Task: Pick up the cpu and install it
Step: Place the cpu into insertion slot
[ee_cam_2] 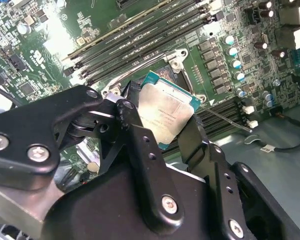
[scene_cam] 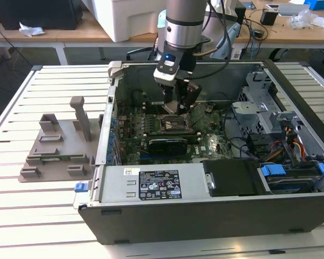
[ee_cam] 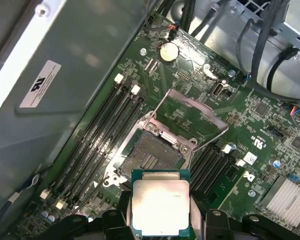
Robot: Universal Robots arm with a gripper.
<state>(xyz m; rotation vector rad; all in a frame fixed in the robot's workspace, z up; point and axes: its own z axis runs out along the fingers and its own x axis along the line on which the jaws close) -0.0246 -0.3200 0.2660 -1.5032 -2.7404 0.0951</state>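
We see the gripper [scene_cam: 178, 103] reaching down inside the open computer case [scene_cam: 205, 213]. Its two black fingers [ee_cam_2: 140, 145] are clamped on opposite edges of the cpu [ee_cam_2: 166, 112].

The cpu is a flat square with a dull silvery metal top and a thin green rim. In the first wrist view it hangs level, partly overlapping the near edge of the socket [ee_cam: 151, 152] and not seated in it.

The socket is a square recess with a fine-grained bed of contacts, framed in bright metal. Its load plate [ee_cam: 192, 117] is swung up and back, leaving the recess uncovered. Long dark memory slots [ee_cam: 97, 137] run close along one side of the socket and another bank lies on the other side, so the open room sits mainly straight over the recess.

The green motherboard [ee_cam: 285, 160] is crowded with small parts, among them a round coin battery [ee_cam: 167, 51] and a ribbed metal heatsink [ee_cam: 290, 197]. Black cables [ee_cam: 256, 30] run past its edge.

In the exterior view the case's grey sheet-metal walls rise around the board on all sides, and the arm comes in from above, clear of them. The case rests on a white slatted desk [scene_cam: 48, 221]. To the exterior view's left of the case lies a grey plastic tray [scene_cam: 56, 156] with upright posts, well apart from the gripper.
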